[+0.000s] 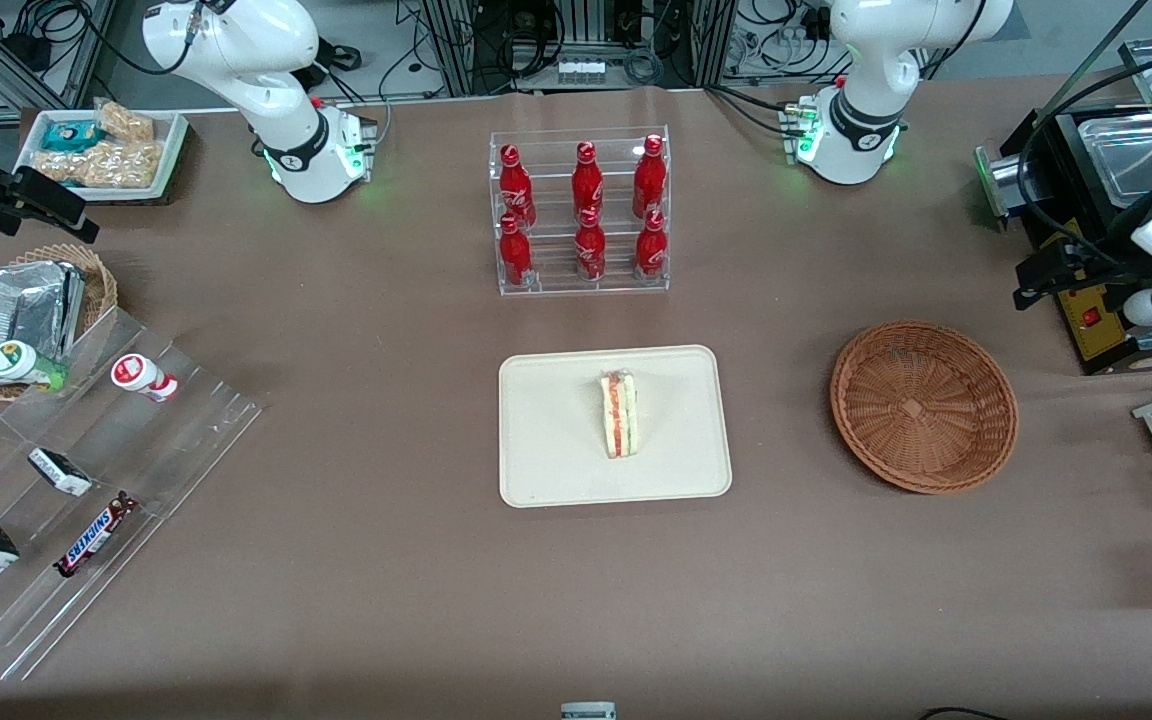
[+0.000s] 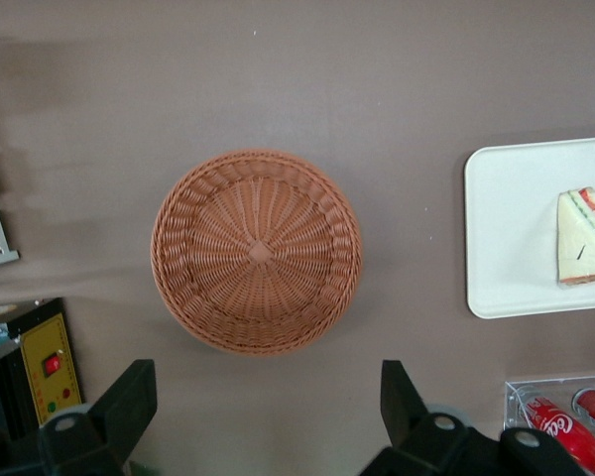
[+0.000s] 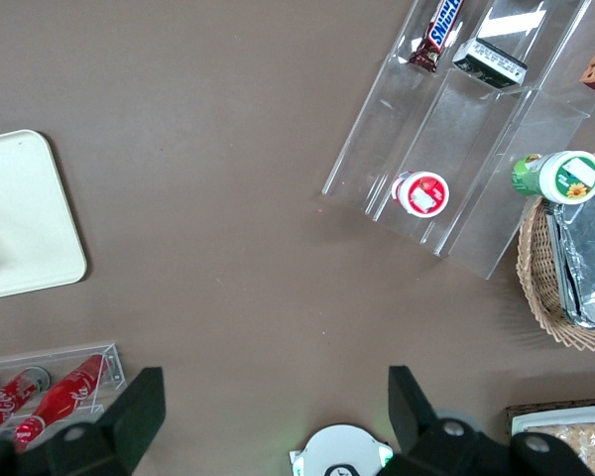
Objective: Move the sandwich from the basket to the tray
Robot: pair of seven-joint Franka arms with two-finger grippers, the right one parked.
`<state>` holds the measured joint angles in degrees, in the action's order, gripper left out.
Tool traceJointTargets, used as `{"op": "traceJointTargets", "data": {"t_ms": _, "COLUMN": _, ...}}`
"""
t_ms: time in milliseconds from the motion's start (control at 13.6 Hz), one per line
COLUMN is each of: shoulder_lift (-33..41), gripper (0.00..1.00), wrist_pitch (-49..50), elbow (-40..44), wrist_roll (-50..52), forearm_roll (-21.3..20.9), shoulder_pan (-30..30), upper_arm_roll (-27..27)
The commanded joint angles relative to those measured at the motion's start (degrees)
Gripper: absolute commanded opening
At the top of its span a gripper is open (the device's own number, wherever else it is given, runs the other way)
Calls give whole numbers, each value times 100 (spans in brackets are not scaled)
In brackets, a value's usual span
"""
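One sandwich [image 1: 619, 414] sits on the tray [image 1: 546, 470] at frame center, standing on edge, filling up. Basket [image 1: 923, 405] at right is empty, well apart from the tray. End effector [image 2: 263, 412] hangs above the basket near the working arm's end of the tabletop [image 1: 386, 600], fingers spread, holding nothing. Nothing is left in the basket; next is probably just staying clear, as the sandwich is already on the tray.

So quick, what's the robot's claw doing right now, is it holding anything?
Gripper: open and holding nothing, hanging above the table beside the empty basket. The sandwich lies on the tray.
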<state>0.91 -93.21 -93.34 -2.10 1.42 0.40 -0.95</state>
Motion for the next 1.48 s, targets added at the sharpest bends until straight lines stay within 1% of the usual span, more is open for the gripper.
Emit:
{"op": "traceJointTargets", "data": {"t_ms": 0, "shoulder_lift": -267, "gripper": 100, "wrist_pitch": 144, "elbow": 421, "wrist_roll": -124, "forearm_roll": 42, "shoulder_pan": 144, "upper_arm_roll": -116}}
{"op": "traceJointTargets", "data": {"t_ms": 148, "shoulder_lift": -267, "gripper": 100, "wrist_pitch": 468, "elbow": 413, "wrist_roll": -133, "forearm_roll": 8, "shoulder_pan": 136, "upper_arm_roll": -107}}
{"op": "traceJointTargets", "data": {"t_ms": 1402, "shoulder_lift": -267, "gripper": 100, "wrist_pitch": 426, "elbow": 377, "wrist_roll": -124, "forearm_roll": 25, "shoulder_pan": 74, "upper_arm_roll": -125}}
